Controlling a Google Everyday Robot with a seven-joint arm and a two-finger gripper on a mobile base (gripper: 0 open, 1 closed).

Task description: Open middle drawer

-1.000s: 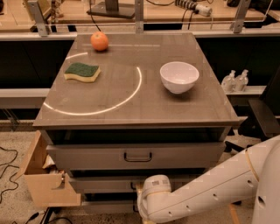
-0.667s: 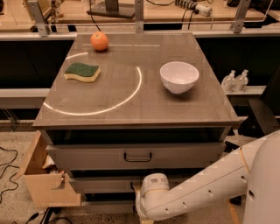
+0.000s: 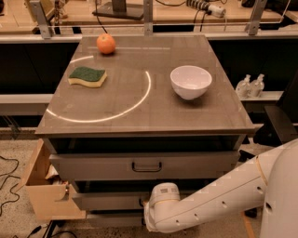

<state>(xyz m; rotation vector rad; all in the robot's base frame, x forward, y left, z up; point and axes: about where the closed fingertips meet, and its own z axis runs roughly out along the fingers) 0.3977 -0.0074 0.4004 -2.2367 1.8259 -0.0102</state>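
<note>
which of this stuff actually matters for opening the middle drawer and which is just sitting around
For the job:
- middle drawer
- gripper, low at that drawer's front, at the end of the white arm

Just lying about:
- orange, sponge and white bowl on the cabinet top
- top drawer
- cardboard box
- bottles

Dim, warm light. Speckled floor (image 3: 14, 186). A wooden workbench (image 3: 186, 14) with metal posts runs behind the table (image 3: 139, 111). Open cardboard box (image 3: 42, 195) at left, two bottles (image 3: 250, 86) on a ledge at right. Low at the cabinet front, the end effector (image 3: 145, 204).
</note>
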